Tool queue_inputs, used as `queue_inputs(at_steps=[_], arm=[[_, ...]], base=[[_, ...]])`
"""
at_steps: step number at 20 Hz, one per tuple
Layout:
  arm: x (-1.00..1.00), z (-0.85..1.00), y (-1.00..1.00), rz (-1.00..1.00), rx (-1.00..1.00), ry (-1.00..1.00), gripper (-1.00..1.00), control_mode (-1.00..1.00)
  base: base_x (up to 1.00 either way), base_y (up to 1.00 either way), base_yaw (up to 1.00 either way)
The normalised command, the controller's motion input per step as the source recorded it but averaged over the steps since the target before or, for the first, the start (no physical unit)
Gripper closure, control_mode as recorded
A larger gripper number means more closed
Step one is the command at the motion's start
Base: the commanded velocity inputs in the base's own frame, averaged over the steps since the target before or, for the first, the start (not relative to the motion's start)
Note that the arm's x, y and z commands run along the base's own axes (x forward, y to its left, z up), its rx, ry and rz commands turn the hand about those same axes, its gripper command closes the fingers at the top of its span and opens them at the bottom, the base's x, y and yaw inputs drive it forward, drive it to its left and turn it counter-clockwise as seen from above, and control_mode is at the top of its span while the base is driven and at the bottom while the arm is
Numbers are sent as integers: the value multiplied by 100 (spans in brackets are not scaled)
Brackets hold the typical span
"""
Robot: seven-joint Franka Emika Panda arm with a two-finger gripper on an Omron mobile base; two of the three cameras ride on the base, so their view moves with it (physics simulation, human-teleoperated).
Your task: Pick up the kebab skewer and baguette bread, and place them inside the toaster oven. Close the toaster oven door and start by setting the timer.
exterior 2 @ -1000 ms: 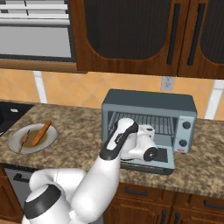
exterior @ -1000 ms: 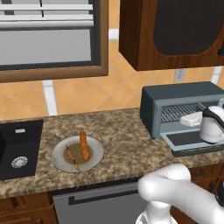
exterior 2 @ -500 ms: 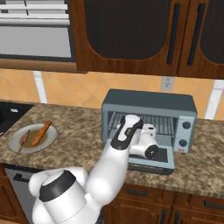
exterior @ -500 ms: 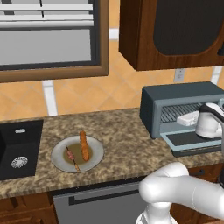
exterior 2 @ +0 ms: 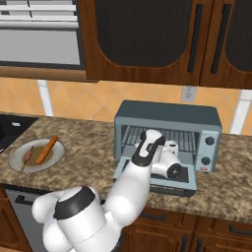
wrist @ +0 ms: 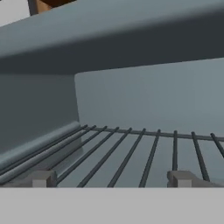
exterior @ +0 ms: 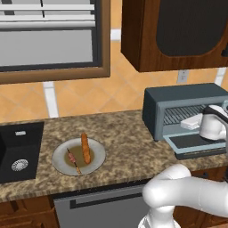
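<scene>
**Skewer and loaf on plate; hand at open oven mouth, nothing held**

Kebab skewer (exterior: 73, 161) lies on a round grey plate (exterior: 60, 153) on the speckled granite counter (exterior: 124, 142), thin stick with dark chunks. Baguette bread (exterior: 85, 148) lies on the same plate, just beside the skewer on the side nearer the oven, roughly parallel to it. The two look close together; cannot tell if they touch. Plate sits between the black sink (exterior: 18, 151) and the toaster oven (exterior 2: 167, 135), well apart from the oven.

Toaster oven door (exterior 2: 162, 174) is dropped flat onto the counter, glass facing up. Wire rack (wrist: 131, 153) inside is bare in the hand view, grey walls around it.

Gripper (wrist: 111, 181) is at the oven opening, above the lowered door, pointing into the cavity. Fingers (wrist: 43, 178) stand at their widest spread, one tip at each side of the hand view, with bare rack between them. Nothing gripped.

Dark wood cabinets (exterior 2: 147, 39) hang above the oven.
</scene>
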Motion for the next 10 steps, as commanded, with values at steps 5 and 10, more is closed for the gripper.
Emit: queue_inputs(at_steps=[5,10], arm=[[26,-3,0,0,-3,0,-100,-100],[25,-5,-6,0,0,1,-100,-100]], base=[[0,0,0],[0,0,0]])
